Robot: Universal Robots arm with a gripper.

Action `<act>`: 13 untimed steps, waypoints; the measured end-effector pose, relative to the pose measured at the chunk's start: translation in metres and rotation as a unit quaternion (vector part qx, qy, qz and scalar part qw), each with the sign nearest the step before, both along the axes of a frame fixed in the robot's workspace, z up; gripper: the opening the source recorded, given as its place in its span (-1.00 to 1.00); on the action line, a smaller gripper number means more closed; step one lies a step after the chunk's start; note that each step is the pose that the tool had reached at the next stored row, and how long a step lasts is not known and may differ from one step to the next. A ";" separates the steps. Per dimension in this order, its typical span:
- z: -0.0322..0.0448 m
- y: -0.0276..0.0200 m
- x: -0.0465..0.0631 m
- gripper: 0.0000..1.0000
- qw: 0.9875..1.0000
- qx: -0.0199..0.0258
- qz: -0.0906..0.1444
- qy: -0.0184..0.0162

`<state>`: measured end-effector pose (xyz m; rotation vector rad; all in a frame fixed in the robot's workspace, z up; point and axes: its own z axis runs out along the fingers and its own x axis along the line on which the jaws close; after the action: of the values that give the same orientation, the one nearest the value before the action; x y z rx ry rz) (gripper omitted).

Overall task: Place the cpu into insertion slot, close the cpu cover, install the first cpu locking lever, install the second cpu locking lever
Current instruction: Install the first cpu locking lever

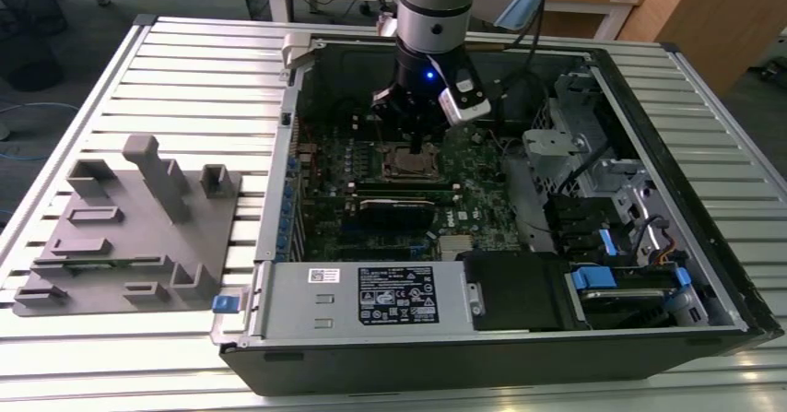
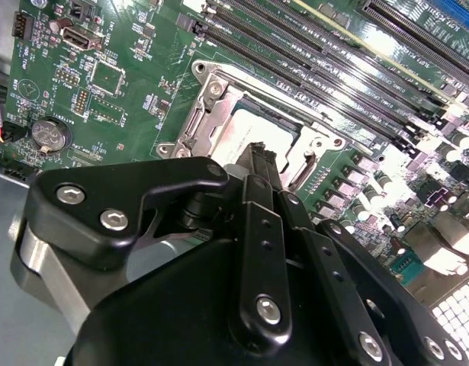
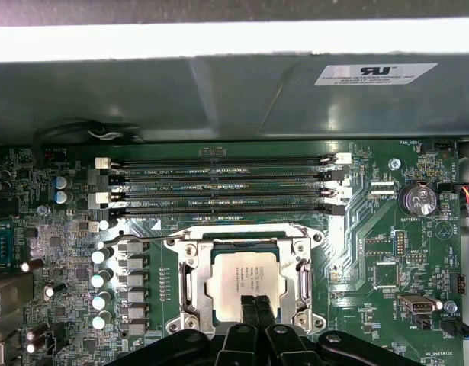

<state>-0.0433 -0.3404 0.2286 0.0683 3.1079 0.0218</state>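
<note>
The cpu [image 3: 242, 276] lies flat in the insertion slot [image 3: 184, 324], its pale metal face showing through the window of the cpu cover [image 3: 190, 268]. The cover lies down around the chip. My gripper [image 3: 258, 305] is shut, its two black fingertips pressed together with nothing between them, right over one edge of the cpu. In the second wrist view the gripper [image 2: 262, 156] points down at the cpu [image 2: 249, 131] inside the silvery cover [image 2: 219, 95]. In the exterior view the gripper [image 1: 421, 145] hangs just above the insertion slot [image 1: 410, 163] on the green board.
Long memory slots [image 3: 219, 183] run beside the socket, with a coin battery [image 3: 417, 200] nearby. The open case holds a grey power-supply box [image 1: 369, 292], a black card [image 1: 396, 211] and a drive cage [image 1: 591, 154]. A grey fixture [image 1: 123, 228] stands on the slatted table at the exterior view's left.
</note>
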 end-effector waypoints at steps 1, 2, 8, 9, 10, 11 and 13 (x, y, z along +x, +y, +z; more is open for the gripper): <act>0.0000 0.0000 0.000 -0.79 1.000 0.000 0.000 0.000; 0.0001 0.0000 0.000 -0.79 1.000 0.000 0.000 0.000; 0.0040 0.0000 0.000 -0.79 1.000 0.000 0.000 0.000; 0.0039 0.0000 0.000 -0.79 1.000 0.000 0.000 0.000; 0.0039 0.0000 0.000 -0.79 1.000 0.000 0.000 0.000; 0.0039 0.0000 0.000 -0.79 1.000 0.000 0.000 0.000; 0.0040 0.0000 0.000 -0.79 1.000 0.000 0.000 0.000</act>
<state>-0.0433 -0.3404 0.2326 0.0684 3.1079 0.0218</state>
